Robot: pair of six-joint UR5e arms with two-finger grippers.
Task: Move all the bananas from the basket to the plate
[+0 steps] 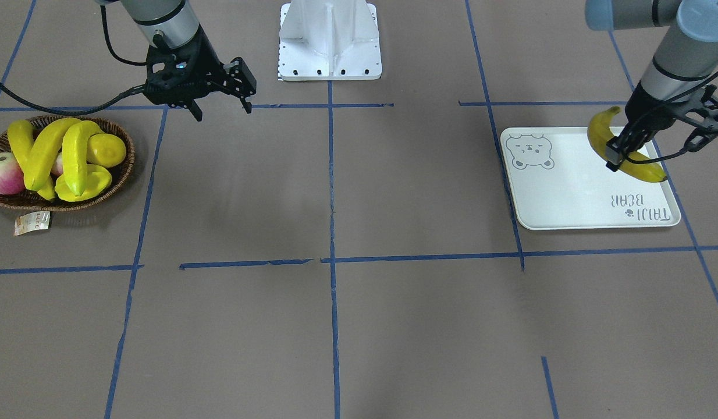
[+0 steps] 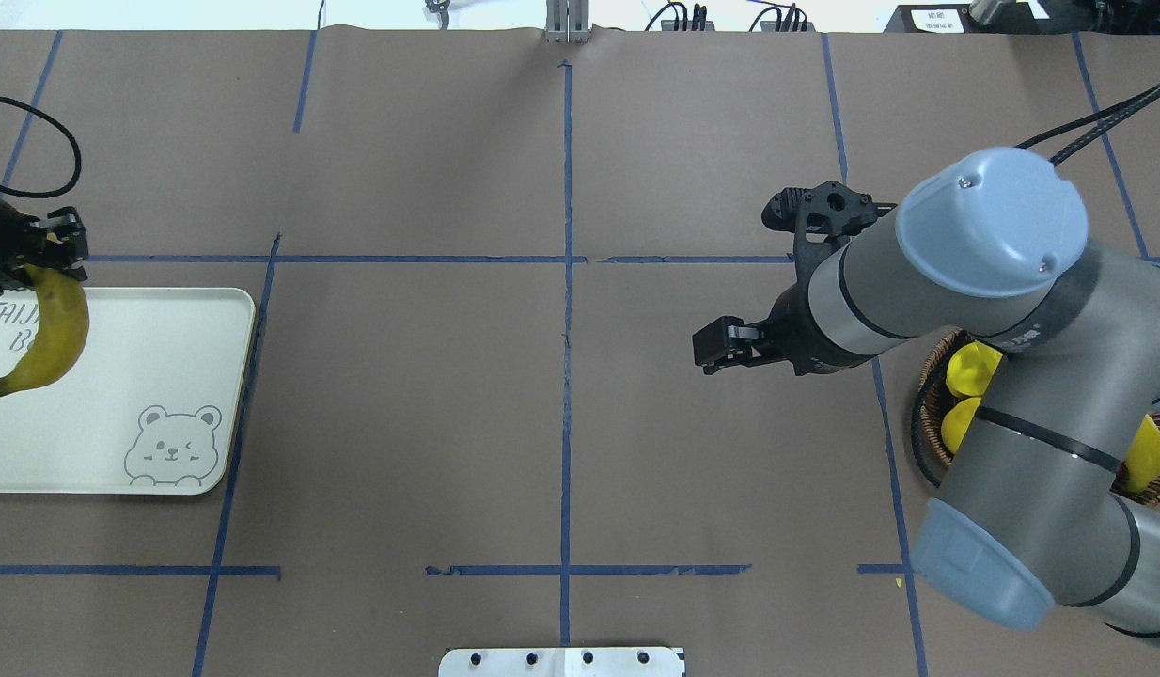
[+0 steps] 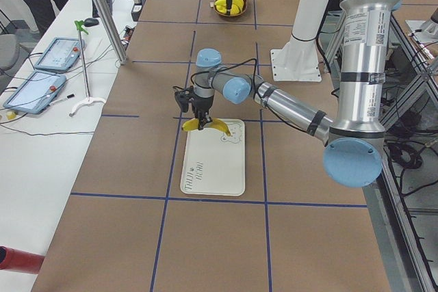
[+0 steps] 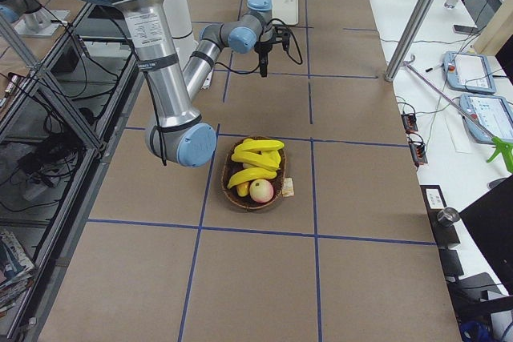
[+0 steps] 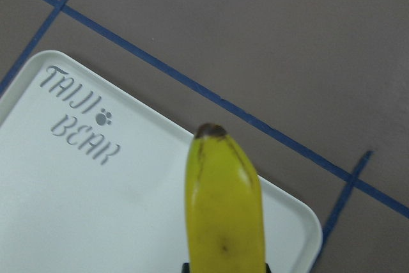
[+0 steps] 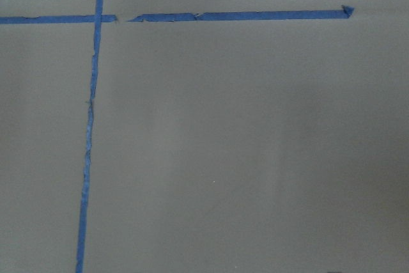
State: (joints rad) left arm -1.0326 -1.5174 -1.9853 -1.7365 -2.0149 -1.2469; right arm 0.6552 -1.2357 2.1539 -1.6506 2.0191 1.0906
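Observation:
My left gripper is shut on a darker yellow banana, holding it well above the far edge of the plate, a pale tray with a bear print. In the left wrist view the banana points out over the plate's corner. Three bananas lie piled in the wicker basket at the other end of the table. My right gripper hangs open and empty above bare table, beside the basket. From overhead the banana, plate and right gripper show; my right arm hides most of the basket.
The basket also holds a pink apple, a lemon and a yellow starfruit. A paper tag lies in front of it. The white robot base stands at the table's middle rear. Blue tape lines cross the brown tabletop.

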